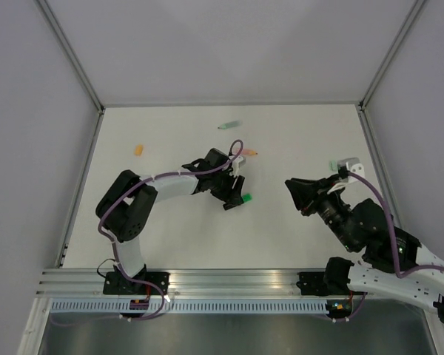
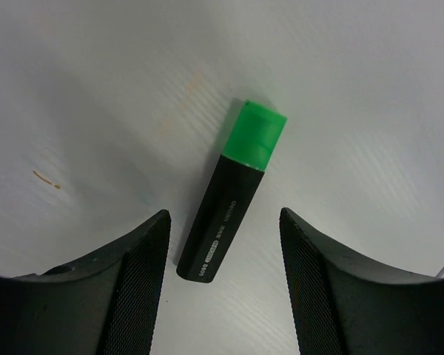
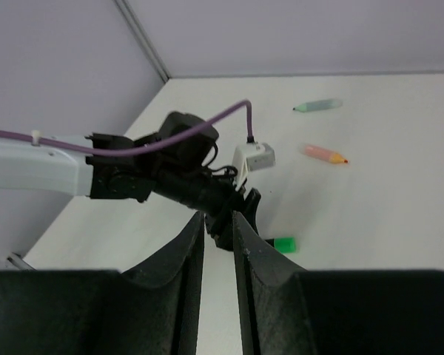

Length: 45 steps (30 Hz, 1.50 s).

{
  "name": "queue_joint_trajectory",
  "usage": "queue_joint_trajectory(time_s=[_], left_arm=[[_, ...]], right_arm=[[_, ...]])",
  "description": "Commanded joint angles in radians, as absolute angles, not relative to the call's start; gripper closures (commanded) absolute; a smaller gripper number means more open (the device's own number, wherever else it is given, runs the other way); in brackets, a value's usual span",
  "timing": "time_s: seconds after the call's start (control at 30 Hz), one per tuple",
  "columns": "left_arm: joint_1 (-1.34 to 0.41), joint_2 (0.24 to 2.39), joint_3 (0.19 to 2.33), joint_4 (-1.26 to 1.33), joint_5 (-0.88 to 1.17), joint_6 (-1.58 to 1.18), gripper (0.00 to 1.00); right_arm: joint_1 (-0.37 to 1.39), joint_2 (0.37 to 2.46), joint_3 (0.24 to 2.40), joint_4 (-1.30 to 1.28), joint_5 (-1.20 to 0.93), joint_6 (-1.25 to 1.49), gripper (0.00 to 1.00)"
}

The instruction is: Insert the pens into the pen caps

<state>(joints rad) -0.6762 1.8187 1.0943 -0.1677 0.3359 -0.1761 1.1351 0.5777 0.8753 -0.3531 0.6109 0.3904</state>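
1. Left arm [image 1: 144,194]: black joints, pale grey links, purple cable [image 1: 207,168] running along it.
2. Right arm [image 1: 370,229]: same black-and-grey build, purple cable, white wrist camera box [image 1: 348,164].
3. Left gripper [image 2: 223,213]: black curved fingers [image 2: 133,281], dimpled pads.

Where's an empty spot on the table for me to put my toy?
Best is the bare near strip of the table, between the left arm and the right arm. The far right corner, behind the mint cap, is bare too. The middle is crowded: the left pincer straddles the black-and-green marker, with the salmon pen and mint pen just behind.
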Motion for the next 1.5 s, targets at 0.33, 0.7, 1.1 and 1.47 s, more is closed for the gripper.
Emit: queue_joint_trajectory(time_s=[0.33,0.7,1.1,1.47], left_arm=[[-0.805,1.960,1.224,-0.434,0.156,-0.115,0.41],[-0.816,1.868,1.143,-0.400,0.245,-0.215,0.42],[-0.659,1.734,1.238,-0.394,0.092,-0.288,0.37],[-0.145,1.935,1.803,-0.664,-0.025,-0.155,0.20]], right_arm=[[1.137,0.492,0.865,-0.354,0.635,0.365,0.72],[1.137,0.486,0.864,-0.356,0.632,0.365,0.70],[1.137,0.508,0.841,-0.342,0.623,0.370,0.69],[1.137,0.626,0.790,-0.261,0.584,0.440,0.18]])
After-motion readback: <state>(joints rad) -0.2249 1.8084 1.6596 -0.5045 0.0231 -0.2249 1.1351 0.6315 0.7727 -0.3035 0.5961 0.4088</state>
